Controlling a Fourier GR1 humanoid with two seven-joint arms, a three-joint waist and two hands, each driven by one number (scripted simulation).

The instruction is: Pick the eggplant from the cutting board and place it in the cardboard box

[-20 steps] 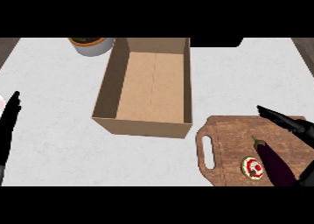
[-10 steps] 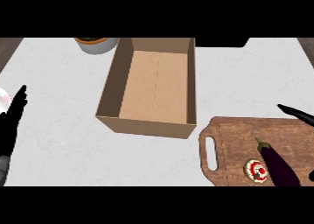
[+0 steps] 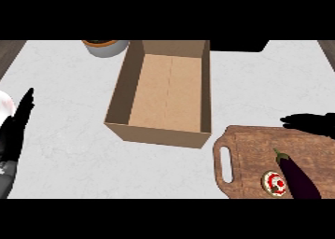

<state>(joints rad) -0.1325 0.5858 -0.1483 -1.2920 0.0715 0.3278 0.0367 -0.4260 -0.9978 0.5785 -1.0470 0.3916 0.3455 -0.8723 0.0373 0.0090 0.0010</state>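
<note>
Black right hand (image 3: 314, 124) now curled — nearer eggplant (image 3: 297, 177), untouched

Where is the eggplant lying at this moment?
In the head view the eggplant lies at the lower right, on the wooden cutting board, just right of a small round red-and-white item and below the right hand.
</note>
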